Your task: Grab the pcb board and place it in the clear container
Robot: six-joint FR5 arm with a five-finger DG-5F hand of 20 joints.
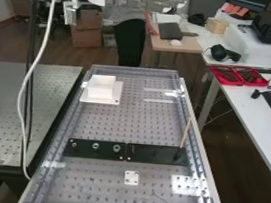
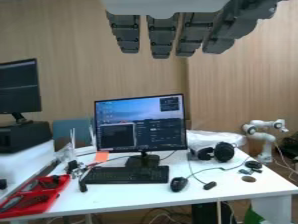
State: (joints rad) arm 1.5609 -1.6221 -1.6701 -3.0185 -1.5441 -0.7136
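- Well, the small white board (image 1: 132, 178) lies flat toward the tabletop's (image 1: 128, 124) near edge, about midway between the side edges.
- Just beyond it, two dark plates (image 1: 156, 154) run crosswise; a thin stick (image 1: 185, 133) leans up near the right edge.
- A white box (image 1: 101, 87) sits near the far left corner.
- The hand's (image 2: 161, 37) fingers point roughly level, slightly apart.
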